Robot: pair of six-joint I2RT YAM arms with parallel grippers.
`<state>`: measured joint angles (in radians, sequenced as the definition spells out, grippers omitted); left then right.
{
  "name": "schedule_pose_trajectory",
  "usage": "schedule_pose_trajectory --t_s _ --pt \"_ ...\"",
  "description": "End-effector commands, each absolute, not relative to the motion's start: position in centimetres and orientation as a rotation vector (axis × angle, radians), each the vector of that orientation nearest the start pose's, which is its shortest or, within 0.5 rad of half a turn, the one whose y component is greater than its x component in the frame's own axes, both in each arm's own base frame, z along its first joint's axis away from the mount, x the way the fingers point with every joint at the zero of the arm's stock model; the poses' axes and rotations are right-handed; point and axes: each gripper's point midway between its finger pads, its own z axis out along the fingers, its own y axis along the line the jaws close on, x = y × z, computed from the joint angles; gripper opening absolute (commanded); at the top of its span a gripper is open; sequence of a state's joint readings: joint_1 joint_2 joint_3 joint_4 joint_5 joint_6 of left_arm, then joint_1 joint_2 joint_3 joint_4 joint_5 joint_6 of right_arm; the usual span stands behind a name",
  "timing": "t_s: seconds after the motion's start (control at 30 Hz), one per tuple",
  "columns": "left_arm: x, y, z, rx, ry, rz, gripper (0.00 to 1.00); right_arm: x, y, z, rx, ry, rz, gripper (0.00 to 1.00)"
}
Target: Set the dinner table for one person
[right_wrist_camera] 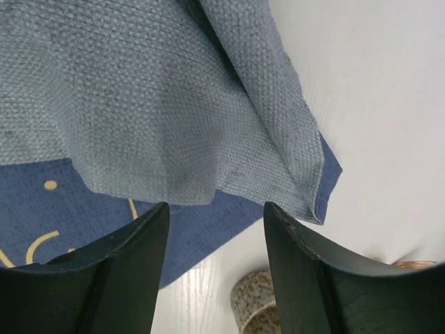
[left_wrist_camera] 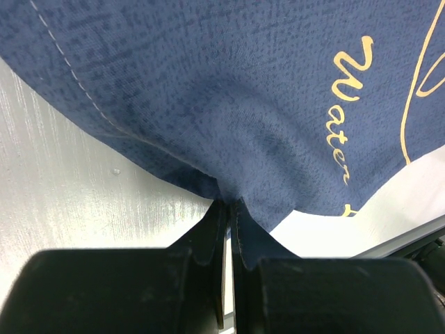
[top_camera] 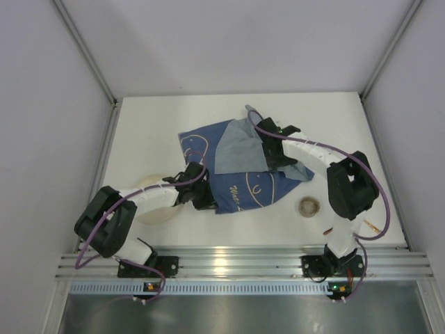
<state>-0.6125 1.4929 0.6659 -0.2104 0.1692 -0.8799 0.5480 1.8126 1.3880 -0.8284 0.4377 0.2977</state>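
Cloth (top_camera: pixel 240 182) on table (top_camera: pixel 208 118); plate (top_camera: pixel 157 213) left, cup (top_camera: pixel 309 206) right.

The left arm (top_camera: pixel 142 200) covers much of a cream plate (top_camera: pixel 158 214) on the counter (top_camera: pixel 292 125). A speckled cup (right_wrist_camera: pixel 252 306) is cut by the right wrist view's lower edge (the right end effector (right_wrist_camera: pixel 215 209) hides its side). Lettering on the blue cloth (left_wrist_camera: pixel 208 83) runs off-frame.

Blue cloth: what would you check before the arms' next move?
1. Left tool gripping the cloth edge: ok, shut on it.
2. Right tool gripping: not ok, open over the grey flap.
3. Cloth lying flat: not ok, the flap is folded over.
4. Cup clear of the cloth: ok, apart.
5. Plate clear of the cloth: cannot tell, the left arm hides that spot.
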Motion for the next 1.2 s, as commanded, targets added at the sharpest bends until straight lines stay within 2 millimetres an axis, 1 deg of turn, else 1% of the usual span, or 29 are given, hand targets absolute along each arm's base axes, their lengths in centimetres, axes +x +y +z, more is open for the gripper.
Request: schedule_pose_trajectory --t_s 0.0,0.07,0.1,0.17,0.2,0.23,0.27,0.3,0.37,0.4,0.47,0.5,0.6,0.7,0.73,0.77,0.8,0.83,0.87,0.93,1.0,1.1,1.13,1.17 --pt "18.9 -18.5 -2.8 -0.289 2.901 -0.383 0.00 36.2 15.1 7.6 -0.233 2.630 -0.343 0.57" --pt "18.8 -18.3 -2.7 -0.290 2.898 -0.376 0.00 36.7 15.1 7.1 -0.243 2.635 -0.354 0.56" --pt "18.7 -18.2 -2.7 -0.291 2.899 -0.370 0.00 37.2 15.3 7.2 -0.240 2.630 -0.350 0.54" --pt "18.5 -17.9 -2.7 -0.294 2.896 -0.365 0.00 37.4 15.4 6.6 -0.253 2.643 -0.359 0.51" --pt "18.5 -17.8 -2.7 -0.295 2.896 -0.357 0.00 37.6 15.5 6.6 -0.254 2.642 -0.363 0.48" --pt "18.3 -17.6 -2.7 -0.298 2.897 -0.350 0.00 37.6 15.5 6.2 -0.259 2.650 -0.373 0.45" --pt "18.4 -17.6 -2.6 -0.296 2.893 -0.349 0.00 37.7 15.3 6.1 -0.256 2.655 -0.375 0.40" --pt "18.3 -17.5 -2.7 -0.297 2.894 -0.343 0.00 37.7 15.2 6.0 -0.248 2.655 -0.380 0.30" --pt "18.2 -17.3 -2.7 -0.300 2.894 -0.337 0.00 37.8 14.8 6.0 -0.236 2.658 -0.381 0.19" --pt "18.2 -17.3 -2.7 -0.302 2.890 -0.336 0.00 37.7 14.7 6.0 -0.234 2.663 -0.376 0.09" --pt "18.2 -17.2 -2.7 -0.303 2.889 -0.334 0.00 37.9 14.4 6.1 -0.220 2.665 -0.370 0.00" --pt "18.1 -17.2 -2.7 -0.301 2.891 -0.333 0.00 37.8 14.3 5.9 -0.219 2.672 -0.364 0.00" --pt "18.0 -17.1 -2.9 -0.299 2.897 -0.331 0.00 38.0 13.8 6.5 -0.201 2.666 -0.355 0.00" --pt "18.1 -17.2 -2.9 -0.292 2.902 -0.326 0.00 38.1 13.5 7.9 -0.181 2.656 -0.321 0.00" --pt "18.2 -17.1 -2.9 -0.294 2.899 -0.316 0.00 38.1 13.5 8.9 -0.170 2.643 -0.297 0.00" --pt "18.2 -17.0 -2.9 -0.293 2.898 -0.309 0.00 38.1 13.1 9.3 -0.157 2.643 -0.285 0.00" --pt "18.1 -16.9 -2.9 -0.291 2.898 -0.305 0.00 37.9 13.2 9.7 -0.155 2.647 -0.249 0.00" --pt "18.1 -16.8 -2.9 -0.291 2.898 -0.302 0.00 38.0 13.1 10.4 -0.151 2.635 -0.228 0.00" --pt "18.1 -16.8 -3.0 -0.291 2.900 -0.301 0.00 38.0 12.7 10.7 -0.139 2.638 -0.219 0.00" --pt "17.9 -16.7 -3.1 -0.294 2.905 -0.296 0.00 38.0 12.6 11.5 -0.131 2.631 -0.185 0.00" --pt "17.8 -16.7 -3.3 -0.292 2.911 -0.292 0.00 38.3 12.1 12.2 -0.110 2.627 -0.170 0.00" --pt "17.9 -16.8 -3.2 -0.292 2.911 -0.295 0.00 38.8 11.3 12.6 -0.079 2.621 -0.166 0.00" --pt "17.8 -16.8 -3.3 -0.292 2.915 -0.292 0.00 39.0 11.0 12.3 -0.075 2.628 -0.173 0.00" --pt "17.9 -16.7 -3.3 -0.292 2.912 -0.290 0.00 39.6 10.0 12.4 -0.036 2.627 -0.188 0.00"
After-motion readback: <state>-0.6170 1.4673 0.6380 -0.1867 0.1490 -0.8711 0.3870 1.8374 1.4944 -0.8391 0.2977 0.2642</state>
